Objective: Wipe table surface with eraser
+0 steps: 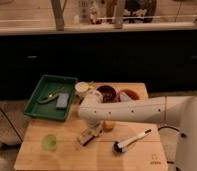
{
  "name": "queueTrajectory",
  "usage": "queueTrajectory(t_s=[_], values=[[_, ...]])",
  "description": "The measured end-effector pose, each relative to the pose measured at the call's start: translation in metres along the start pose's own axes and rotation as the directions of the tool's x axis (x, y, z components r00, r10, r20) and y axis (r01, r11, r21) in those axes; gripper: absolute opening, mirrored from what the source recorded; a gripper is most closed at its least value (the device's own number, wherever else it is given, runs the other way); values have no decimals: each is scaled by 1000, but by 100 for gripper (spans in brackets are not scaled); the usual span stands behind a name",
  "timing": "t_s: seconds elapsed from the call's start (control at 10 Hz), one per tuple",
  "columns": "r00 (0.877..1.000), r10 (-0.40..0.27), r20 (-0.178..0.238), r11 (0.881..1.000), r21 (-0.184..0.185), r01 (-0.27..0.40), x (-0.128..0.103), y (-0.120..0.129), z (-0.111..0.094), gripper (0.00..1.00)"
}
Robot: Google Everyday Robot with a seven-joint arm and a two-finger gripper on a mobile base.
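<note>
The table surface (67, 159) is a pale wood top with a small dark logo (154, 159) near the front right corner. The eraser (86, 137), a small tan block, lies on the table just left of centre. My gripper (94, 131) comes down from the white arm (137, 109), which reaches in from the right. It is shut on the eraser and holds it against the wood.
A green tray (38, 111) at the back left holds a grey-blue block (62, 100). A green cup (49, 142) stands front left. A white-handled brush (133, 139) lies front right. Two bowls (107, 92) and a white cup (82, 88) stand at the back. A small orange object (108, 126) sits beside the gripper.
</note>
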Motion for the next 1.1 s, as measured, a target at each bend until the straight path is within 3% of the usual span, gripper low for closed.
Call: queueTrajectory(t_s=[0.4, 0.5, 0.7, 1.1], values=[[995, -75, 62, 997, 25, 74, -67, -47, 9, 0], [993, -84, 78, 996, 9, 83, -77, -37, 12, 0], [992, -84, 91, 996, -4, 85, -71, -13, 11, 0], [995, -54, 85, 998, -20, 56, -35, 53, 1, 0]])
